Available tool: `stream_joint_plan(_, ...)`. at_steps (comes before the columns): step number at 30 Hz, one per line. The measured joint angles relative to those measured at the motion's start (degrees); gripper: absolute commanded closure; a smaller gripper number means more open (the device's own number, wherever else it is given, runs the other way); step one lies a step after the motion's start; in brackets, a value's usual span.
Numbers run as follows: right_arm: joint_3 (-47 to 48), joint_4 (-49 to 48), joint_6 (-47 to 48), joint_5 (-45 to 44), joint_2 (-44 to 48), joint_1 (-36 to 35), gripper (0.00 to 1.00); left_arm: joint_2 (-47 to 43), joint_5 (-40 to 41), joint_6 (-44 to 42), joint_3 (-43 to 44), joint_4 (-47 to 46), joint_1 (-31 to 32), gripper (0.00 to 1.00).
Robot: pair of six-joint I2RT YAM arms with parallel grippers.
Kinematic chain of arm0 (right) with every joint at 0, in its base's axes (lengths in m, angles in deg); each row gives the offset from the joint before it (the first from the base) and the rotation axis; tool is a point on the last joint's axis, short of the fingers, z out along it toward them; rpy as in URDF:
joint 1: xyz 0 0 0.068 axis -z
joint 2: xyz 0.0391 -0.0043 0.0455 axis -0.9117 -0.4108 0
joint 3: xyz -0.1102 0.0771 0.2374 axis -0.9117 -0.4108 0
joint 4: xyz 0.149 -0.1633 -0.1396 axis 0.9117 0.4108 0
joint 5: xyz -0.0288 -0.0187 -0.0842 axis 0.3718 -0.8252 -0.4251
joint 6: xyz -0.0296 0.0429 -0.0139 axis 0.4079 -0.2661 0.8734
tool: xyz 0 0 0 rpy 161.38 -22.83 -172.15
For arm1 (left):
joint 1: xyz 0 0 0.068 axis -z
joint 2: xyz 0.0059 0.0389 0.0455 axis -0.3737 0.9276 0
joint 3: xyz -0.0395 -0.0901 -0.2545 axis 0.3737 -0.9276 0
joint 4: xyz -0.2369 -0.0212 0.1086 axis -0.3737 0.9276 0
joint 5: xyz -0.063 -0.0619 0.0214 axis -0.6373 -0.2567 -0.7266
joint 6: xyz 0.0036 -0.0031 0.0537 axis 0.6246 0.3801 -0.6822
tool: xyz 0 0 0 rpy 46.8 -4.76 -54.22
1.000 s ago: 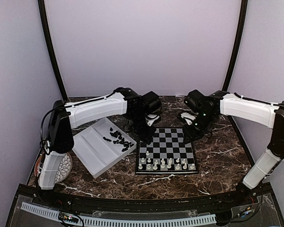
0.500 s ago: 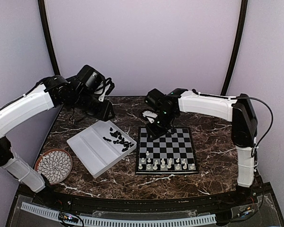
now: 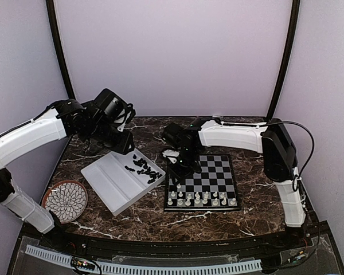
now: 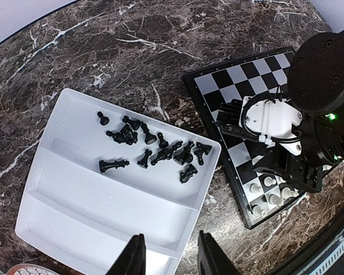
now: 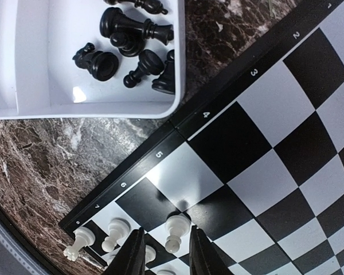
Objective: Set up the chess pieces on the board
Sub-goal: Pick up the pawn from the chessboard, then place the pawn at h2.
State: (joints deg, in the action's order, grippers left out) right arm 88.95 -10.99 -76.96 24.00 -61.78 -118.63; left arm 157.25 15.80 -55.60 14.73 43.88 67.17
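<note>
The board [image 3: 209, 172] lies at mid table. White chess pieces [image 3: 200, 199] fill its near rows, and one white pawn [image 3: 179, 186] stands a square ahead of them. Black chess pieces [image 3: 143, 167] lie loose in the far compartment of a white tray [image 3: 112, 183]. My right gripper [image 3: 180, 172] hangs low over the board's left side. In the right wrist view it [image 5: 166, 252] is open, with its fingers either side of the white pawn [image 5: 176, 229], which stands on the board [image 5: 275, 114]. My left gripper [image 4: 173, 258] is open and empty, raised above the tray [image 4: 74, 206] and the black pieces [image 4: 155, 149].
A round patterned plate [image 3: 66, 200] sits at the near left beside the tray. The tray's near compartments hold nothing. The tray's corner nearly touches the board's left edge [image 5: 178, 123]. Purple walls close in the table at the back and sides.
My right arm has swung left from the board's far right to its left side, over the forward pawn. My left arm has pulled back from the board to above the tray's far edge.
</note>
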Motion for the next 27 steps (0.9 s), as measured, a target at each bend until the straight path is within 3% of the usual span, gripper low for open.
stream_joint_plan(4, 0.57, 0.61, -0.13, -0.04, -1.29, 0.0, 0.79, 0.0, 0.2, -0.04, 0.0, 0.02, 0.0, 0.67)
stream_joint_plan(13, 2.38, 2.91, -0.48, -0.94, -2.38, 0.0, 1.0, 0.22, 0.59, -0.7, 0.0, 0.02, 0.0, 0.67)
stream_joint_plan(20, 0.81, 4.11, -0.44, -2.91, -0.94, 0.02, 1.0, 1.97, 0.52, -1.27, 0.24, -0.02, 0.0, 0.67)
stream_joint_plan(27, -9.31, 4.81, -1.36, -6.14, 11.34, 1.29, 1.0, 6.34, -0.42, -2.23, 3.15, -0.74, 0.0, 0.67)
